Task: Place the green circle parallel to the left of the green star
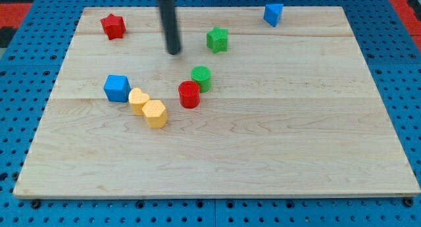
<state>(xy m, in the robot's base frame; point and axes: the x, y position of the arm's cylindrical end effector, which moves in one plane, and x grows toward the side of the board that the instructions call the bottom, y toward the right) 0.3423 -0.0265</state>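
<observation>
The green circle (202, 77) is a short cylinder near the board's middle, touching the red circle (189, 94) at its lower left. The green star (217, 39) sits above it, toward the view's top. My tip (173, 52) is the lower end of the dark rod, left of the green star and above-left of the green circle, touching neither.
A red star (113, 26) lies at the top left and a blue block (273, 14) at the top right. A blue cube (117, 88) sits at the left, with a yellow heart (138, 100) and a yellow hexagon (155, 113) beside it. The wooden board (296, 135) rests on a blue pegboard.
</observation>
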